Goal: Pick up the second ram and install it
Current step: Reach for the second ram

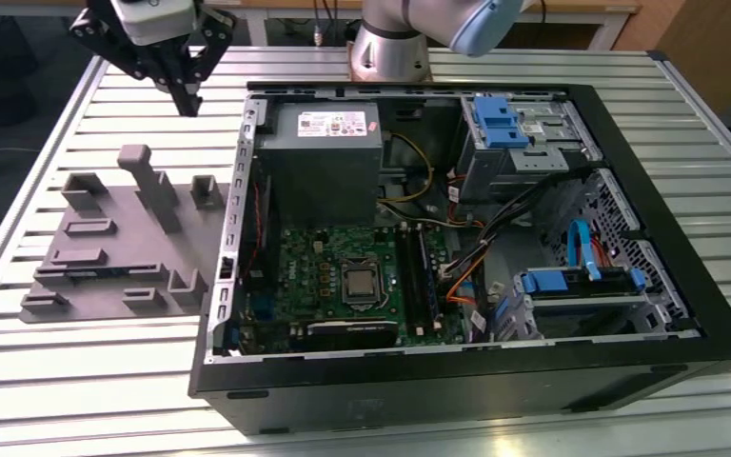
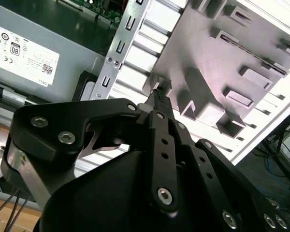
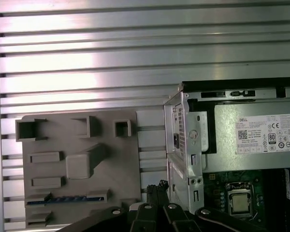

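Bench [image 1: 61, 381] of silver slats carries all we see, and we place things against the open PC case [image 1: 467, 381]. On the exterior view's left of the case, just beside its metal wall, lies the grey holder tray [image 1: 125, 257] w/ its blocks and slots. The second ram [image 3: 67, 198] sits in the tray: in the first wrist view we see it as a thin blue strip lying in a long slot, in the part of the tray away from the case's PSU end.

The end effector [image 1: 191, 103] hangs above the bench near the case's PSU corner, on the exterior view's left of it, apart from the tray and the ram. Its fingertips are clenched together w/ nothing between them, as both wrist views show too [image 2: 159, 94] [image 3: 157, 186].

Inside the case, the grey PSU [image 1: 321, 152] fills the corner nearest the end effector, and the green motherboard [image 1: 308, 257] w/ its CPU [image 1: 361, 283] lies next to it. Toward the exterior view's right side of the case are two blue drive brackets [image 1: 499, 122] [image 1: 569, 281]. The arm's base [image 1: 388, 52] stands just behind the case.
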Tool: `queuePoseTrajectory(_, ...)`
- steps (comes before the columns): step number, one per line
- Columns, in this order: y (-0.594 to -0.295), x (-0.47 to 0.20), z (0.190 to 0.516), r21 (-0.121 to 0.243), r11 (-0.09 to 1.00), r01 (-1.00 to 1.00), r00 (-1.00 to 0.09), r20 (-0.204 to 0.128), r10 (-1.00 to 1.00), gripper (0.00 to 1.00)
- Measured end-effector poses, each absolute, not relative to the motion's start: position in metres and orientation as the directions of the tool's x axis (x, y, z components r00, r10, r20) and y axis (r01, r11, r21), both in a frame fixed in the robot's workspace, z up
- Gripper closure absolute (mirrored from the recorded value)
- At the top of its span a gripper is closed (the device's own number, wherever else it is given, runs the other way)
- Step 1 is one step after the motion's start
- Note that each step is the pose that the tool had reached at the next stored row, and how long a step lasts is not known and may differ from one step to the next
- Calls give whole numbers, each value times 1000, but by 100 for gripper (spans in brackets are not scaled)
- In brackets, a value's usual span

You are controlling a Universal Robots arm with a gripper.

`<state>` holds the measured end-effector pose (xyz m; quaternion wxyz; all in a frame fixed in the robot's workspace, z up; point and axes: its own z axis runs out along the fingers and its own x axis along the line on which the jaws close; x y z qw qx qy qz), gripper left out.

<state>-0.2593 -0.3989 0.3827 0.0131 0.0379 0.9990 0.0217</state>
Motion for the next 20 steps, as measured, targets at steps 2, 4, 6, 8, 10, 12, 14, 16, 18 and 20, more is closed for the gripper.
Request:
queuePoseTrajectory(2,-399,-262,383,44,996,75,-997,-25,76,89)
queuePoseTrajectory(4,-399,-264,382,44,996,75,-997,-25,76,89)
queuePoseTrajectory(6,-399,-266,382,44,996,75,-997,-24,76,89)
queuePoseTrajectory(8,-399,-268,382,44,996,75,-997,-25,76,89)
queuePoseTrajectory(10,-399,-271,382,44,996,75,-997,-24,76,89)
queuePoseTrajectory(12,-399,-273,382,44,996,75,-997,-24,76,89)
queuePoseTrajectory(14,-399,-275,382,44,996,75,-997,-25,76,89)
queuePoseTrajectory(16,-399,-277,382,44,996,75,-997,-24,76,89)
queuePoseTrajectory(18,-399,-280,381,44,996,75,-997,-25,76,89)
queuePoseTrajectory(20,-401,-284,381,44,996,75,-997,-24,76,89)
